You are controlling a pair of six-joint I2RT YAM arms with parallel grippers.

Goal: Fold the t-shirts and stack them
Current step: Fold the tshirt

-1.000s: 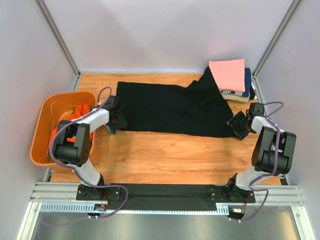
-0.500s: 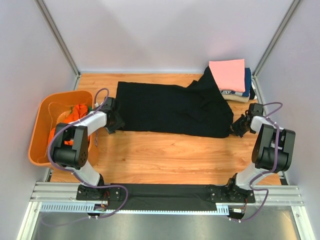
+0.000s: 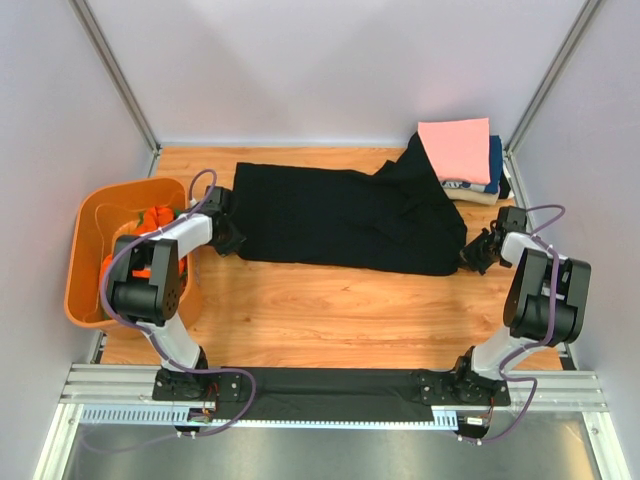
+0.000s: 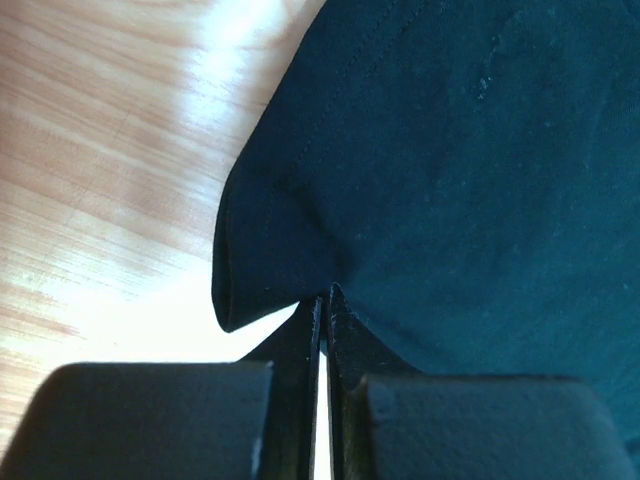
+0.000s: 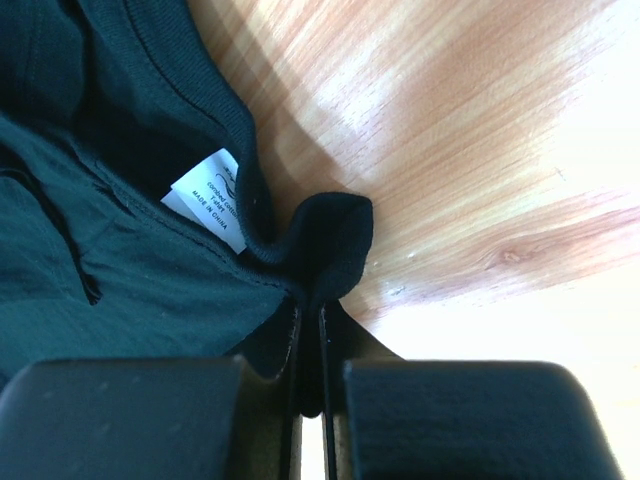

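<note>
The black t-shirt lies spread across the middle of the wooden table, its upper-right part against the folded stack. The left gripper is clenched on a hem corner and the right gripper on the collar edge, probably to pull the shirt taut for folding. Only the right wrist view shows the neck label; only the overhead view shows the orange tub.
</note>
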